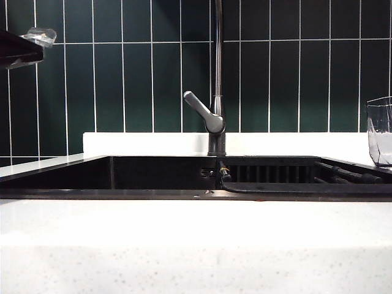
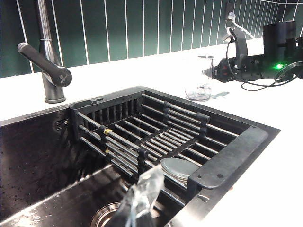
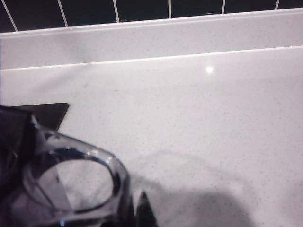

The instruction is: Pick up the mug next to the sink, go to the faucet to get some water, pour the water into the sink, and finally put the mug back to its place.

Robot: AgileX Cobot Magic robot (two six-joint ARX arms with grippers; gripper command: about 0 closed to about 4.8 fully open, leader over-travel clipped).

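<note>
White counter (image 1: 196,245), mug (image 2: 199,78) upright.

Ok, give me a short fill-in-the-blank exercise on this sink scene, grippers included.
The mug stands on the white ___, next to the ribbed rack. In the exterior view the faucet lever points ___. The shut left gripper hangs above the ___. The shut right gripper sits beside the ___.
Missing words: counter, left, sink, mug.
</note>
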